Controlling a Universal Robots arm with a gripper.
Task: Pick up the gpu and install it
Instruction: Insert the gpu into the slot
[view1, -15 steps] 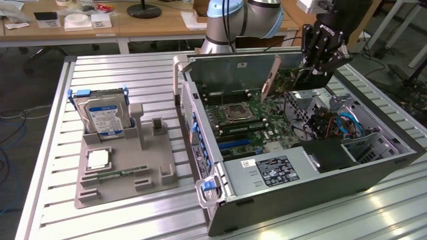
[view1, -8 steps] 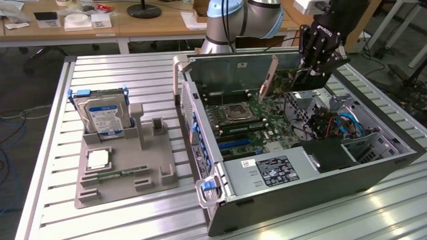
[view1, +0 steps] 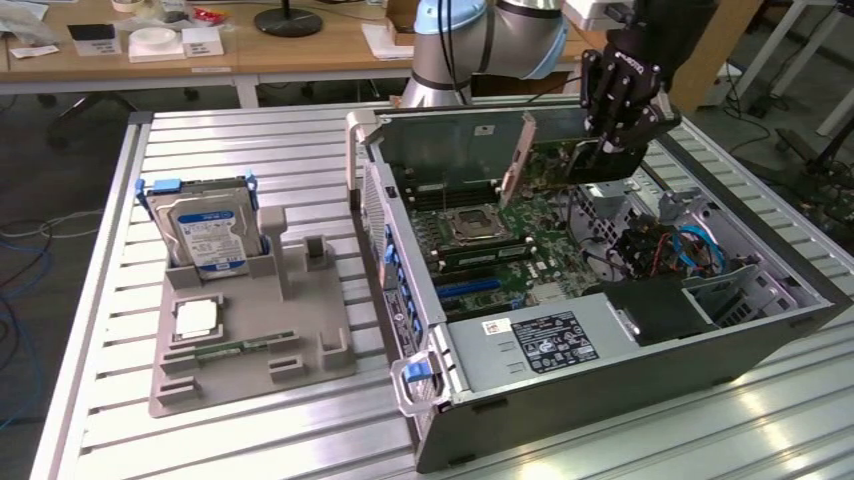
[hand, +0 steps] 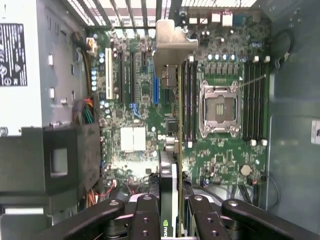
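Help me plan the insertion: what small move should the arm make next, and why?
Probably lower the gpu a little toward the expansion slots: the gripper, jaws shut on the card, holds it edge-down above the motherboard, well clear of it, not yet seated.

Computer case (view1: 601, 400): laid open on its side on the slatted metal table (view1: 227, 140).
Motherboard (hand: 225, 165): seen inside the case, with a bare CPU socket (hand: 219, 109).
Power supply (view1: 550, 342): mounted inside the case, at its near end.
Grey holder (view1: 200, 385): set apart from the case, on the exterior view's left of it.
Hard drive (view1: 200, 235): stood upright in the holder.
Memory stick (view1: 247, 347): laid flat on the holder.
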